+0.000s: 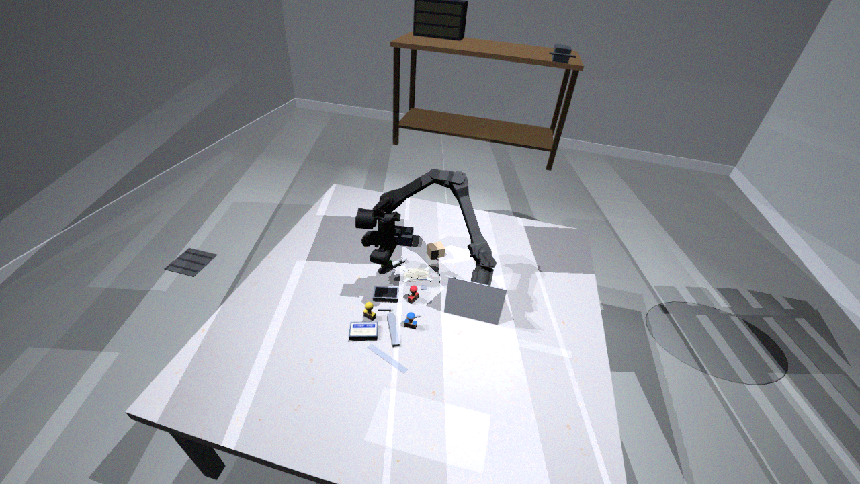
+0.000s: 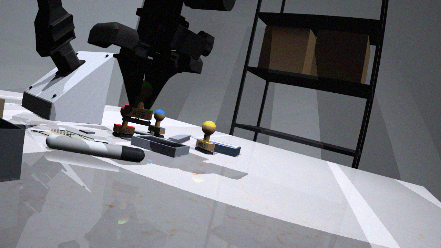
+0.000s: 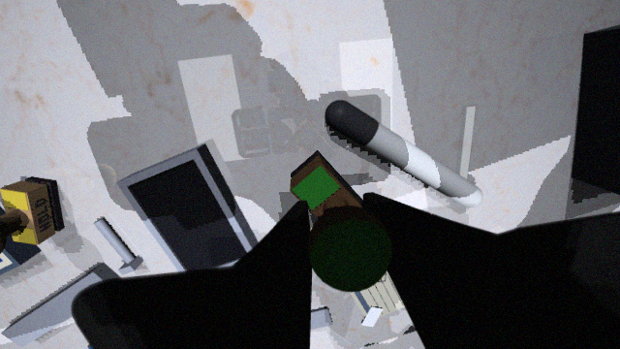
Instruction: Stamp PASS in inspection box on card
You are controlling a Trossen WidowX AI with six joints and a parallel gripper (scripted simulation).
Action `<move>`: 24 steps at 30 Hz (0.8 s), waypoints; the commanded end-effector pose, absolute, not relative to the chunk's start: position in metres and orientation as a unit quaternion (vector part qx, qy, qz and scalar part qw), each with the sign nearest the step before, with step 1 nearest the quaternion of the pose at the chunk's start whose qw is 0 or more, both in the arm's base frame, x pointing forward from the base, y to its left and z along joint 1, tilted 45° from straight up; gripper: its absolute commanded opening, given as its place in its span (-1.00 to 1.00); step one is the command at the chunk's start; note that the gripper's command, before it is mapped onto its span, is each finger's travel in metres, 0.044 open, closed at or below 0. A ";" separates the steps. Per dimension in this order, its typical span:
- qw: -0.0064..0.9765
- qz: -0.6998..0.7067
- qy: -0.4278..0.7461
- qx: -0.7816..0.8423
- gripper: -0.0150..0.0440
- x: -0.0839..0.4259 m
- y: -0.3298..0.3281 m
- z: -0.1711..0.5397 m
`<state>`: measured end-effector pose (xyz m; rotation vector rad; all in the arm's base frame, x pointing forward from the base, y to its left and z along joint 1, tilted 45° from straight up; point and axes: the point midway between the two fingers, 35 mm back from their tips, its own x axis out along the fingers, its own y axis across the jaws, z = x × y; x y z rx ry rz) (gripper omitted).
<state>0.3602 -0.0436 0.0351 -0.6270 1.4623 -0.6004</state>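
Observation:
My gripper (image 1: pixel 384 265) (image 2: pixel 141 103) (image 3: pixel 335 206) is shut on the green-topped wooden PASS stamp (image 2: pixel 140 113) (image 3: pixel 317 186) and holds it above the bench with its block down. The open tray with a dark pad (image 1: pixel 385 294) (image 2: pixel 160 144) (image 3: pixel 189 213) lies to the left of the stamp in the wrist view. The pale, lined card (image 1: pixel 416 274) (image 2: pixel 61 133) (image 3: pixel 383 296) lies near the robot's base; fingers and knob hide part of it in the wrist view. I cannot make out its inspection box. The stamp's underside is hidden.
A marker (image 1: pixel 395 263) (image 2: pixel 92 147) (image 3: pixel 407 155) lies near the card. Red FAIL (image 1: pixel 412 294) (image 2: pixel 123 128), blue (image 1: pixel 410 320) (image 2: pixel 159 115) and yellow HOLD (image 1: pixel 369 310) (image 2: pixel 208 126) (image 3: pixel 39 208) stamps stand around the tray. A wooden block (image 1: pixel 435 251) and a dark box (image 2: pixel 10 151) (image 3: pixel 598 111) stand nearby.

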 end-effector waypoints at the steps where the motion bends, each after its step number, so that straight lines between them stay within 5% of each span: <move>1: 0.660 -0.266 0.647 -0.275 -0.49 0.360 -0.042 0.037; 24: 0.660 -0.266 0.647 -0.275 -0.49 0.359 -0.034 0.045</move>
